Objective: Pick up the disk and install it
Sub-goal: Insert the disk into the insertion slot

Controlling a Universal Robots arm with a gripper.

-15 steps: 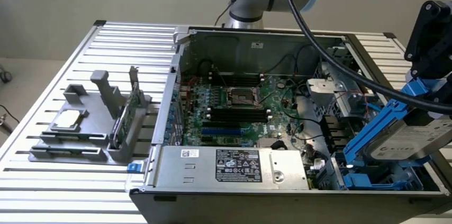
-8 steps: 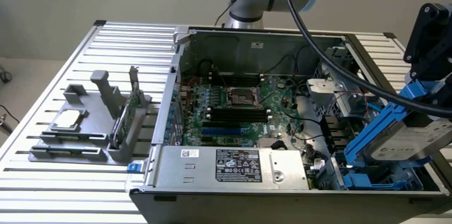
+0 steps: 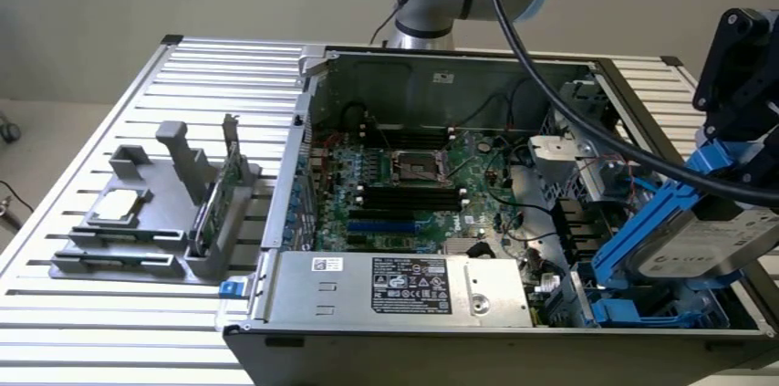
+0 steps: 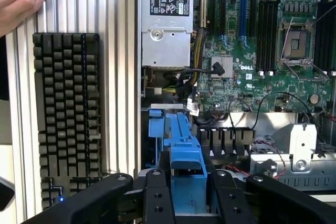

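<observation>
The end effector (image 4: 189,200) has its black fingers (image 4: 156,198) pressed against both sides of the blue rail of the disk (image 4: 181,140), held above the open computer case (image 4: 273,121). Inside the case lie a green motherboard (image 4: 247,72) with a processor socket (image 4: 296,40) and a grey, labelled power supply (image 4: 165,30). Beside the case a black keyboard (image 4: 65,114) rests on the slatted metal table (image 4: 118,77), with a person's hand (image 4: 18,1) near one end of it.

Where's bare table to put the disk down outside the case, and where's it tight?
Bare slatted table lies beyond the grey holder and on its near side, at the exterior view's left. A narrow strip runs between the keyboard and the case. Tight: the bay corner under the disk, crowded with blue rails.
</observation>
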